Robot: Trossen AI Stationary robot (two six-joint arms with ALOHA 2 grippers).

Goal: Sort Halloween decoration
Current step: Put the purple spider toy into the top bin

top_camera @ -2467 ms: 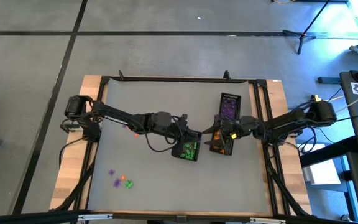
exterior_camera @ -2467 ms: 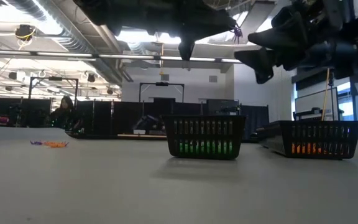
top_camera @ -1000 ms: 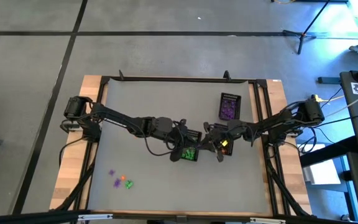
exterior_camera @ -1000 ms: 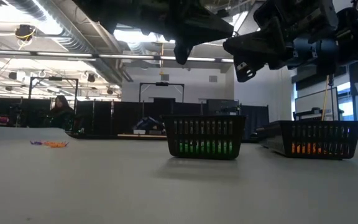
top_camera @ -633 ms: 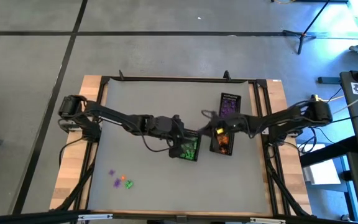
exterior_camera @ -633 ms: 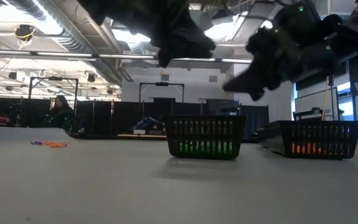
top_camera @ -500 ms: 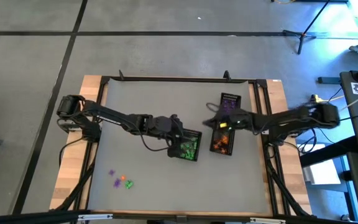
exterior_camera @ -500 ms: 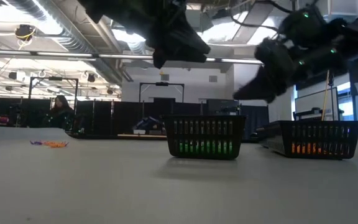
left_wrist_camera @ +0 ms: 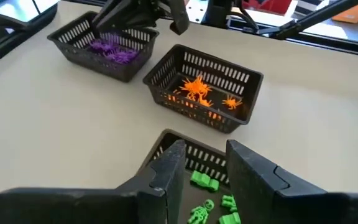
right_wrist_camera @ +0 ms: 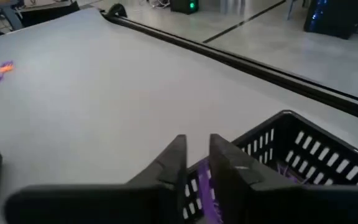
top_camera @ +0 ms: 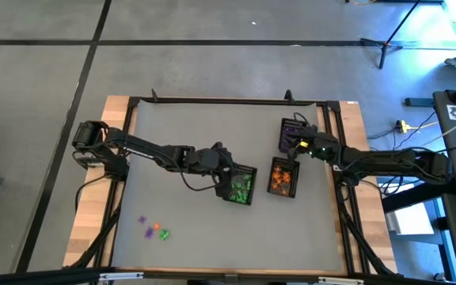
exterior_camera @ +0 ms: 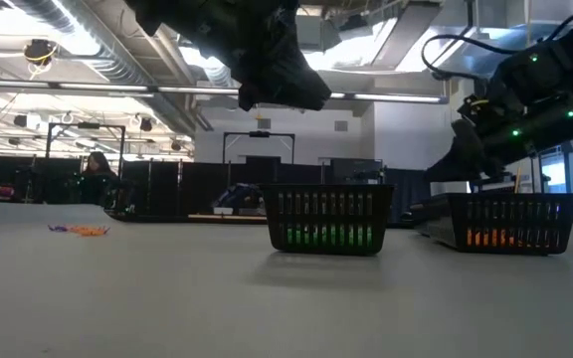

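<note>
Grey and rectangular, the surface (top_camera: 180,127) is sitting inside a black frame on a wooden base, with a dim workshop stretching out behind it in the low view, where a person (exterior_camera: 95,175) is showing far off. Three black mesh baskets are standing toward the right side of the surface: the purple basket (top_camera: 293,136) nearest the far right corner, the orange basket (top_camera: 283,176) just in front of it, and the green basket (top_camera: 239,185) beside that, closer to the middle. Each is holding Halloween decoration of its own colour: purple trinkets (left_wrist_camera: 110,51), orange trinkets (left_wrist_camera: 199,89) and green trinkets (left_wrist_camera: 211,200). A few loose trinkets (top_camera: 153,229) in purple, orange and green are lying well apart from the baskets, near the front left corner. The left gripper (top_camera: 222,162) is hanging over the left rim of the green basket, its fingers (left_wrist_camera: 169,165) standing parted with a clear gap and nothing between them. The right gripper (top_camera: 299,143) is hovering over the near end of the purple basket, its fingers (right_wrist_camera: 176,158) standing only a little apart; something purple is showing in the narrow gap below them, though I cannot tell whether it is being held or is lying in the basket beneath.
</note>
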